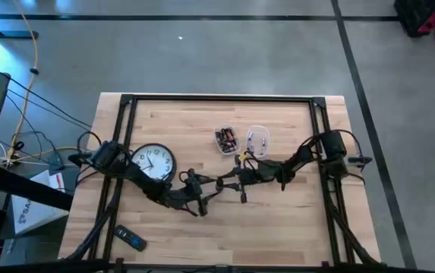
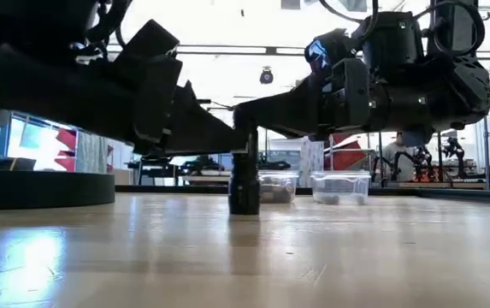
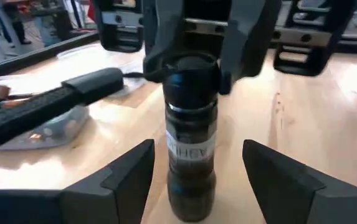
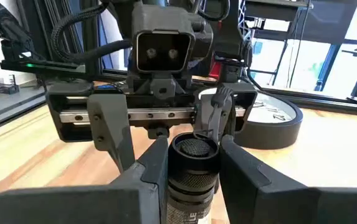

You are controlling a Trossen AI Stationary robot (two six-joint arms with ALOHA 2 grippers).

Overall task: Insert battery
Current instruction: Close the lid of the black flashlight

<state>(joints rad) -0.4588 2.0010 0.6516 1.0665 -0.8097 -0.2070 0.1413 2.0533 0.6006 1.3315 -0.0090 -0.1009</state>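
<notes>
Wooden desk (image 1: 278,220) carries a flashlight (image 2: 245,180) standing upright near centre. Right end effector (image 4: 194,163) is clamped on its upper body. Left end effector (image 3: 197,177) sits spread apart, straddling its middle. Wall clock (image 1: 154,162) lies at nine o'clock; two clear battery tubs (image 1: 241,139) at twelve.

Both dark arms reach low to table centre, facing each other. Left gripper (image 3: 194,180) fingers spread wide; right gripper (image 4: 194,163) fingers clamped.
</notes>
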